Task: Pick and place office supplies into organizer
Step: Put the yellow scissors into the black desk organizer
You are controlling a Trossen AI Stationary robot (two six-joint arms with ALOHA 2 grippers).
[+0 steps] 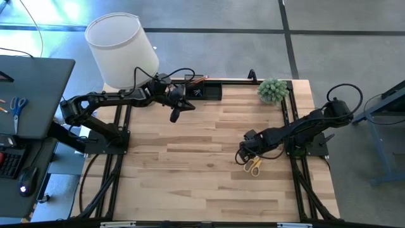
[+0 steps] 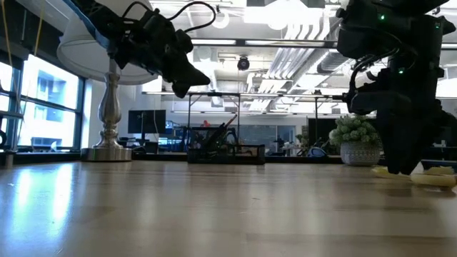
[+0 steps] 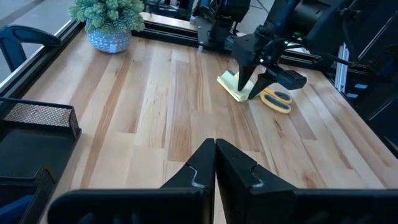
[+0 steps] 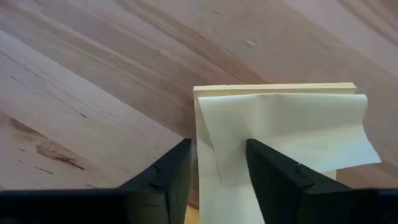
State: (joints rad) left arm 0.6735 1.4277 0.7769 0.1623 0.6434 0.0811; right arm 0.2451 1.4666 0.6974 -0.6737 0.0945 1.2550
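Note:
The black mesh organizer (image 1: pixel 204 90) (image 2: pixel 225 153) stands at the table's far edge, with pens leaning in its cup. My left gripper (image 1: pixel 176 114) (image 3: pixel 215 148) hovers shut above the table, just in front of it. A yellow sticky-note pad (image 3: pixel 231 84) (image 4: pixel 280 124) lies flat right of the table's middle, its top sheet curled. Yellow-handled scissors (image 1: pixel 254 167) (image 3: pixel 278 99) lie flat beside it. My right gripper (image 1: pixel 243 154) (image 4: pixel 217 171) points down at the pad, open. One finger is over the bare wood and the other over the pad's top sheet. My right gripper comes at the sticky-note pad from above, its fingers astride the pad's side edge (image 4: pixel 199 143) near a corner. The pad lies flat on the table. Whether either finger (image 4: pixel 273 174) touches the paper, I cannot tell.
A white-shaded lamp (image 1: pixel 121 49) (image 2: pixel 107 114) stands at the far left corner, next to the organizer. A small potted plant (image 1: pixel 273 90) (image 3: pixel 109 22) stands at the far right. Bare wood spans the middle and near side. A side desk holds blue-handled scissors (image 1: pixel 18 104).

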